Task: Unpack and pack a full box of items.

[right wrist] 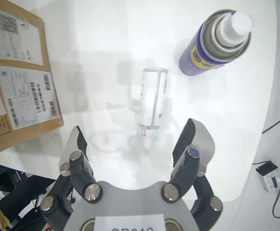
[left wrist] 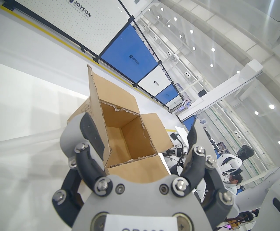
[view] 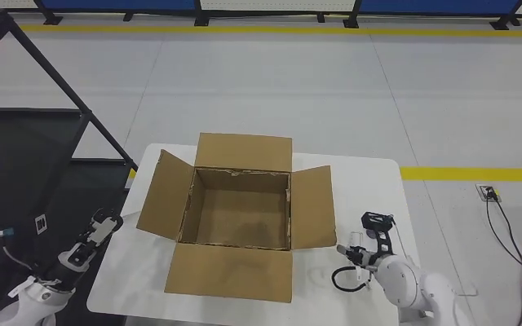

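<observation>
The box (view: pixel 235 218) sits empty, so we lower the right gripper (right wrist: pixel 133 140), jaws wide apart, square across the clear bottle (right wrist: pixel 153 98) lying beside the box on the bench (right wrist: pixel 109 32), dodging the upright spray can (right wrist: pixel 210 43) farther out.

Plain brown box (view: pixel 241 216), white labels (right wrist: pixel 26 91) with black barcodes; white table (view: pixel 363 191); blue can (right wrist: pixel 196 54), yellow lettering, white cap (right wrist: pixel 240 18); clear bottle (right wrist: pixel 153 98).

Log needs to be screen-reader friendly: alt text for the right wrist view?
The right gripper, jaws open and empty, hovers over a small clear bottle lying on its side on the white table. A blue spray can stands just beyond the bottle, and a labelled flap of the cardboard box lies off to one side.
</observation>
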You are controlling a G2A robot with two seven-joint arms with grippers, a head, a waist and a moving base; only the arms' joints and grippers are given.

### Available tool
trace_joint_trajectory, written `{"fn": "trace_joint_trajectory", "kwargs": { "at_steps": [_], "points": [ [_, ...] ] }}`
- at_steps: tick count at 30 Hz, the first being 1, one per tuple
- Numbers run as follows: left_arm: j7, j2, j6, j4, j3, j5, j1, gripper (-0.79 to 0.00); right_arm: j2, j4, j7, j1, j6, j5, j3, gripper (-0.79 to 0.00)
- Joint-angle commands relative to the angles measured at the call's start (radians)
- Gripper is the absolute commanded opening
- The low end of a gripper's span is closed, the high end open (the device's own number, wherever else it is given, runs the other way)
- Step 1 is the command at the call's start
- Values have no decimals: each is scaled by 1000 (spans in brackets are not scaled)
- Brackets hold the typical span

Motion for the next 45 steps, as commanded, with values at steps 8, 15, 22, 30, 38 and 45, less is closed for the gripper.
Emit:
{"fn": "trace_joint_trajectory", "kwargs": {
  "at_steps": [8,15,22,30,38,45],
  "points": [
    [5,-2,-5,-11,-16,-16,27,0,-4,170,78,124,26,-41,-49,-135],
    [10,-3,-4,-18,-19,-17,29,0,-5,226,84,150,27,-44,-53,-228],
    [10,-3,0,-20,-20,-17,25,0,-7,258,81,164,24,-36,-65,-360],
    [1,-2,-1,-11,-27,-33,19,0,-9,278,75,183,29,-29,-72,-785],
    [-4,-1,-2,-10,-32,-39,12,0,-1,34,2,77,52,-4,1,-785],
    [-12,-1,-10,-10,-29,-48,9,0,3,-294,-102,-40,96,-56,50,-785]
  ]
}}
